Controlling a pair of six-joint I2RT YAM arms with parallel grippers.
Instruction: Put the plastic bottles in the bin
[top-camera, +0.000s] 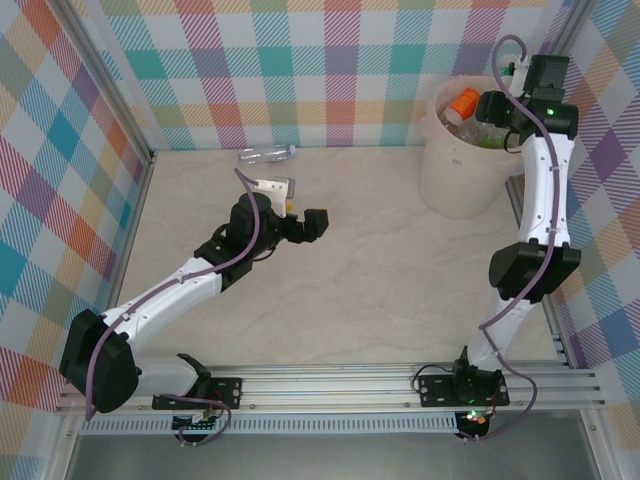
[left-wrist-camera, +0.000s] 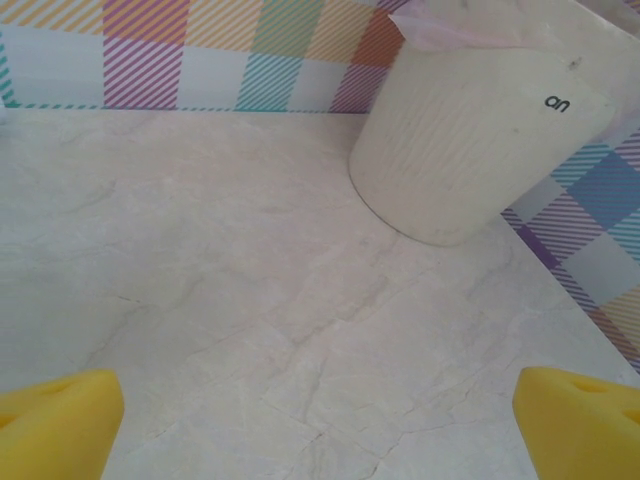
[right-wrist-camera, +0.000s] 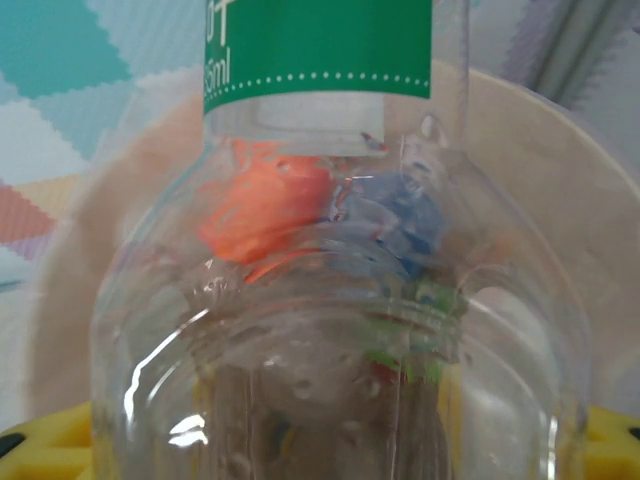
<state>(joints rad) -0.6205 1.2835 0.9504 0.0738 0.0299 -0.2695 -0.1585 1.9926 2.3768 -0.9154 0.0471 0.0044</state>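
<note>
Here, the right claw (top-camera: 488, 111) grips a clear green-labelled bottle (right-wrist-camera: 330, 320) above the bin (top-camera: 455, 182); the left claw (top-camera: 297, 208) gapes.

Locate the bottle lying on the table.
Top view: the clear bottle lies on its side by the far wall, left of the bin.

Lab cell: plaid walls (top-camera: 300, 70), aluminium frame (top-camera: 330, 382).

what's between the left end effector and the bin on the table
Nothing: the table is bare between the left end effector and the bin, as the top external and left wrist views show.
</note>
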